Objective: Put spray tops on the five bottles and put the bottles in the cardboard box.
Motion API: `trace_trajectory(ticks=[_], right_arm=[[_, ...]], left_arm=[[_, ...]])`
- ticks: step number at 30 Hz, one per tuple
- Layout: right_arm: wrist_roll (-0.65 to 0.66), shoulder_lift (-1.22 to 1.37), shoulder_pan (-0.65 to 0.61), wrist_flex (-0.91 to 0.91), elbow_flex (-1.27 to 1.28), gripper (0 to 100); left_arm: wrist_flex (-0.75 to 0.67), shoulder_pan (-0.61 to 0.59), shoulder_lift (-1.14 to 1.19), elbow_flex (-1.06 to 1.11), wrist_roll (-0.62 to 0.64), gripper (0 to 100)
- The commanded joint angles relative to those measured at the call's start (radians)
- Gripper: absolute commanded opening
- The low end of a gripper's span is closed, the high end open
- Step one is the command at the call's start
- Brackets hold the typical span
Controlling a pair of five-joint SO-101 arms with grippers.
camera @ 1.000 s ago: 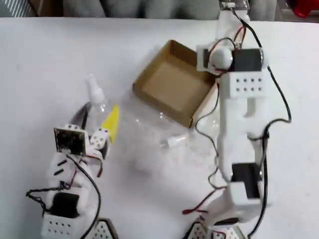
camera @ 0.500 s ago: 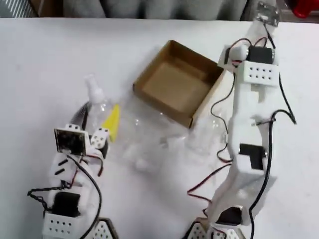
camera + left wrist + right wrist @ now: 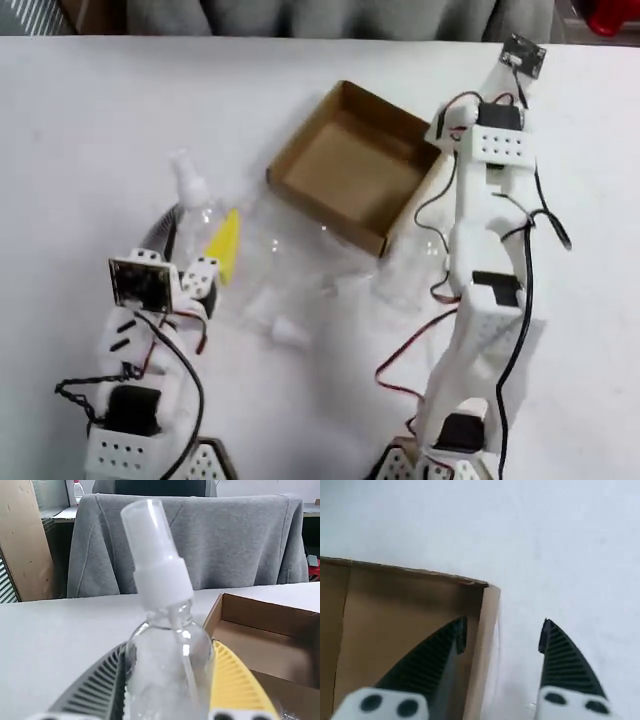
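Gripping upright bottle (image 3: 167, 655), spray top (image 3: 157, 565) on, in left gripper (image 3: 167, 690), fingers pressed to its sides, near cardboard box (image 3: 345, 170) | Holding right gripper (image 3: 503, 627) spread wide over box's corner wall, one finger over its inside | With loose clear bottles (image 3: 300, 265) lying just beside box

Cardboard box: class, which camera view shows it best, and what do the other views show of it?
The high view: the cardboard box lies whole there, with all four walls and the floor visible. The left wrist view catches one corner past the bottle. The right wrist view shows one wall and corner at the open right gripper.
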Motion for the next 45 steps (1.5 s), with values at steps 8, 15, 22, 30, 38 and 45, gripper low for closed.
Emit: trace_trajectory(ticks=[8,15,22,30,38,45], right_arm=[[-0.011,0.171,-0.022,-0.033,-0.17,19.7],[0.002,0.271,-0.045,0.091,-0.342,7.9],[0.261,0.392,-0.05,0.15,-0.522,1.9],[0.546,0.467,-0.076,0.186,-0.643,1.9],[0.601,0.47,-0.114,0.242,-0.671,1.9],[0.603,0.466,-0.119,0.28,-0.671,1.9]], left_arm=[[-0.032,0.004,-0.021,-0.017,0.002,2],[-0.031,0.004,-0.021,-0.017,0.002,2],[-0.028,0.004,-0.021,-0.017,0.002,2],[-0.025,0.004,-0.021,-0.018,0.006,2],[-0.025,0.004,-0.021,-0.018,0.008,2],[-0.025,0.004,-0.021,-0.018,0.008,2]])
